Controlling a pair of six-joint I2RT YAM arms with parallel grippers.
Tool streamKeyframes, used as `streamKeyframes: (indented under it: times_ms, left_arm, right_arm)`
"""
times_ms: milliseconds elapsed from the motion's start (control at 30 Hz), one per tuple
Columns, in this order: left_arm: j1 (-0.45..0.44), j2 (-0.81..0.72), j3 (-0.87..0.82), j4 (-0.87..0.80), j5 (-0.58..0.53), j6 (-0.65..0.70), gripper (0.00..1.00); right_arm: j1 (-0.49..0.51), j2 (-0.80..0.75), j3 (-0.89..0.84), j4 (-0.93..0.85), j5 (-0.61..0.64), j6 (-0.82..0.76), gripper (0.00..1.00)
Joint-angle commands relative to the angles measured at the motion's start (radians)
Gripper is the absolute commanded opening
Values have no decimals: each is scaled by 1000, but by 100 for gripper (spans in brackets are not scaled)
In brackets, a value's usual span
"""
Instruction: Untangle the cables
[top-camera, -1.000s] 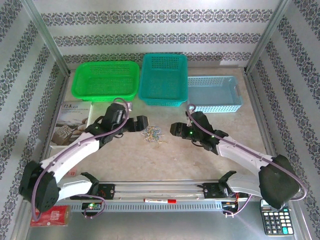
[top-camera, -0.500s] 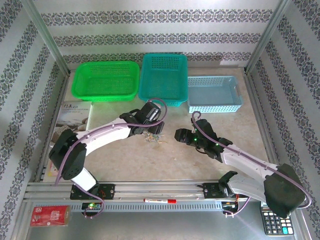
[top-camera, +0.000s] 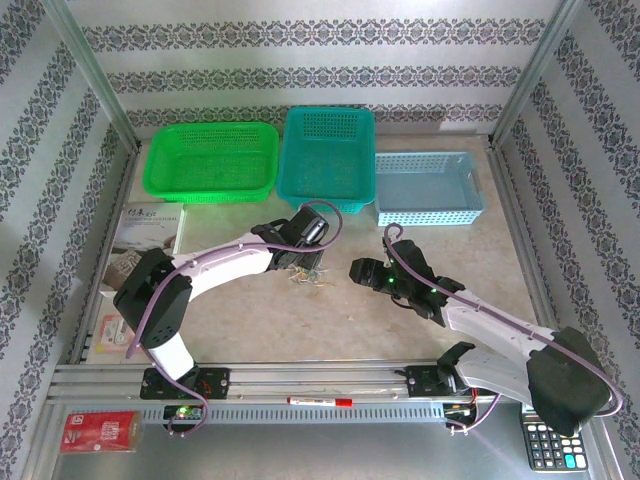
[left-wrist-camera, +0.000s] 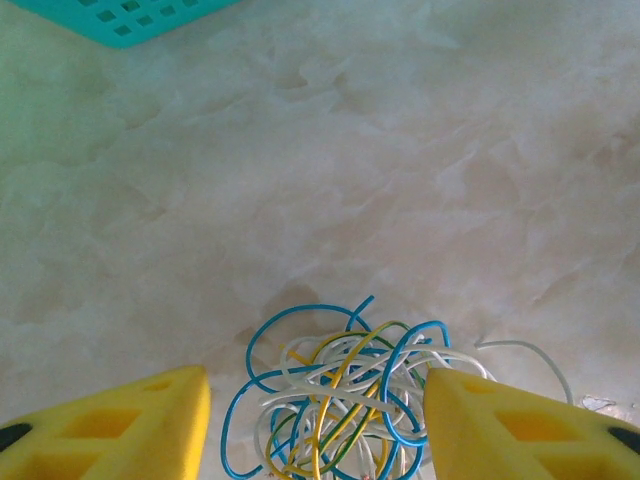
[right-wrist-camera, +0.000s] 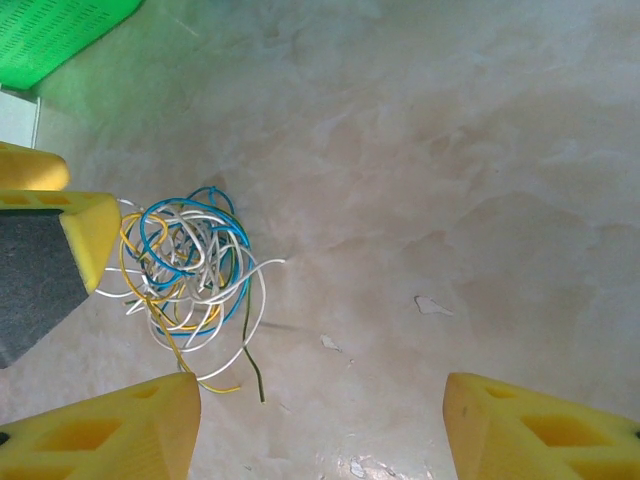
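Loosely tangled, the cables (left-wrist-camera: 340, 415) lie on the table (top-camera: 330, 325), blue, white and yellow loops in one heap. The left hand (left-wrist-camera: 315, 388) straddles them, fingers (left-wrist-camera: 120, 420) apart on either side. The right hand (right-wrist-camera: 320, 425) sits just beside the heap, fingers apart too, gripping nothing.

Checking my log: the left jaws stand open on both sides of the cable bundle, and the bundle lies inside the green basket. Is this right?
Not quite. The cable bundle lies on the bare table, not inside the green basket; the left wrist view shows it. The left jaws do stand open on both sides of it.
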Motion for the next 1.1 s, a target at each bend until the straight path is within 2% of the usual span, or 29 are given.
streamKeyframes:
  times_ms: [0,233,400,567,767,1067]
  left_arm:
    - [-10,15,29,-26,-9,19,57]
    - [-10,23,16,-13,-18,20,48]
    - [-10,31,14,-3,-20,27,38]
    - [-10,37,17,9,-26,33,23]
    - [-11,30,31,5,-39,42,0]
    - [-10,-105,73,-25,4,27,0]
  right_arm:
    - [-4,-4,-14,12,25,14,66]
    - [-3,-6,-24,14,27,20,66]
    - [-3,-11,-26,14,28,22,66]
    - [-3,-15,-22,11,27,24,66]
    - [-2,-17,-18,10,24,21,66]
    - [16,-6,22,19,2,-37,66]
